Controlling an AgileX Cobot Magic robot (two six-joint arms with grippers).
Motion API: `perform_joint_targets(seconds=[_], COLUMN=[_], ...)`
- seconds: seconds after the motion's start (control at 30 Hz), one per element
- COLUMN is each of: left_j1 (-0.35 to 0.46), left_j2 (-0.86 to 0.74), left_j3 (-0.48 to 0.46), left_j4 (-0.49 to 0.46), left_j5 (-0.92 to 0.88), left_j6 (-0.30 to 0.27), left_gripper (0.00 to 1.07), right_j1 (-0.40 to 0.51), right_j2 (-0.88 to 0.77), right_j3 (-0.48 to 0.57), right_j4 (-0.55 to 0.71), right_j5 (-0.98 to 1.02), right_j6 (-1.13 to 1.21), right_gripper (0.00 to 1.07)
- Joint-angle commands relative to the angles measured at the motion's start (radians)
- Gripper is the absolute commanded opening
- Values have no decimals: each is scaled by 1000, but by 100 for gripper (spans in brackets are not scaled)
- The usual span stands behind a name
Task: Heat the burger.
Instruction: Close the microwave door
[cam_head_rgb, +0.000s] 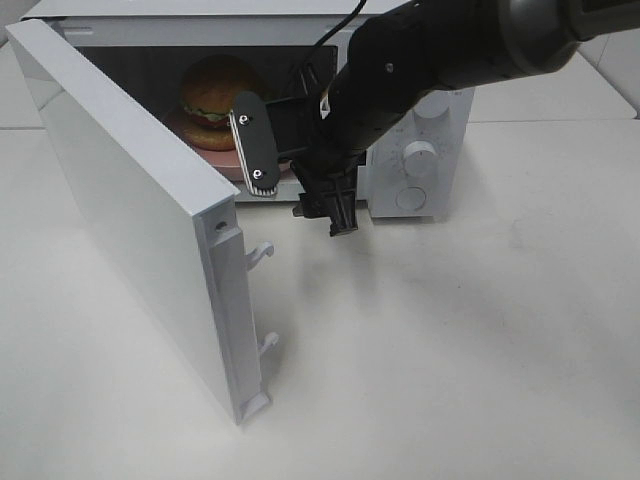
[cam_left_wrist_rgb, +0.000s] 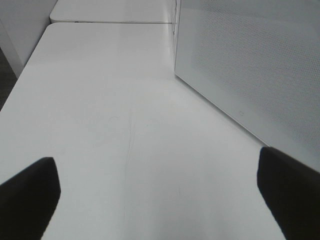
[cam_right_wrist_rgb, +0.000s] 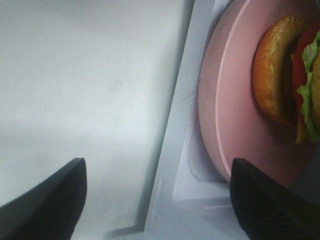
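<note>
At the open microwave (cam_head_rgb: 440, 120): burger in, both grippers empty, door not yet shut.
Nearest the camera, the door (cam_head_rgb: 130, 220) stands swung wide over the table (cam_head_rgb: 450, 350), its latch hooks (cam_head_rgb: 262, 252) exposed at the free edge. The left gripper (cam_left_wrist_rgb: 160, 195) hovers low on the door's outer side, jaws spread with nothing between them. Further in, the right gripper (cam_right_wrist_rgb: 157, 200) sits at the cavity's sill, fingers released and parted, gripping nothing. Beyond it the burger (cam_head_rgb: 215, 95) rests on the pink plate (cam_right_wrist_rgb: 240, 100) inside the cavity. The step in hand looks like clearing the opening and shutting the door. Draw the right arm straight back before anything swings, then push the door's outer face near the free edge until the hooks seat. The dial (cam_head_rgb: 420, 155) on the far panel comes last.
</note>
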Motion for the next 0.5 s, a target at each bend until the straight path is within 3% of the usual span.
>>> perform_joint_targets(seconds=[0.03, 0.17, 0.5], left_j1=[0, 0, 0], left_j2=[-20, -20, -20], left_j3=[3, 3, 3], left_j4=[3, 3, 3], left_j5=[-1, -1, -1], left_j6=[-8, -8, -8], left_gripper=[100, 100, 100], right_j1=[-18, -41, -74], right_j2=[-39, -115, -235], right_j3=[45, 150, 295], right_j4=[-5, -6, 3], right_j5=[-22, -41, -42], right_j6=[4, 4, 64], right_gripper=[76, 76, 76])
